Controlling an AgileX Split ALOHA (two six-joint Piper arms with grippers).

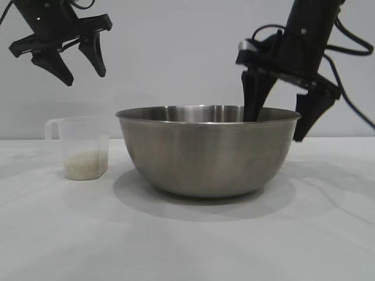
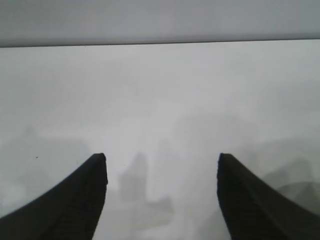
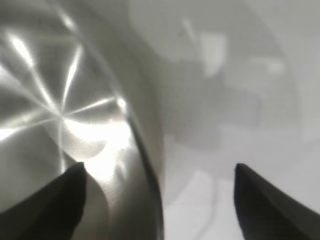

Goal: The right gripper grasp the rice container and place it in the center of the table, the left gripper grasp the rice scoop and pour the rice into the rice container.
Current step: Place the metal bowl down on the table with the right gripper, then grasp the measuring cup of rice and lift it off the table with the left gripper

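At the middle of the table (image 1: 53,234) stands the rice container (image 1: 208,153), upright on its base. Its interior is mostly hidden in the exterior view; only the far inner wall under the rim shows. The right wrist view shows a bare, brightly reflecting inner surface, with no grains discernible in the part that is visible.

Beside the rice container, toward the left arm's side and apart from it, stands the rice scoop (image 1: 82,147), upright, its loop handle pointing away from the container. The rice (image 1: 86,165) fills only its bottom portion.

Right gripper (image 1: 280,130): positioned over the container's rim on the right arm's side, pointing steeply down. Fingers spread, gripping nothing. One finger reaches inside the rim, its tip concealed by the near wall; the other hangs outside the wall. Whether either finger touches the metal cannot be determined.

Left gripper (image 1: 84,75): positioned above the rice scoop, well clear of it. Fingers apart and empty. Its arm is cut off by the frame edge. The left wrist view shows only bare tabletop between the fingertips (image 2: 97,167).
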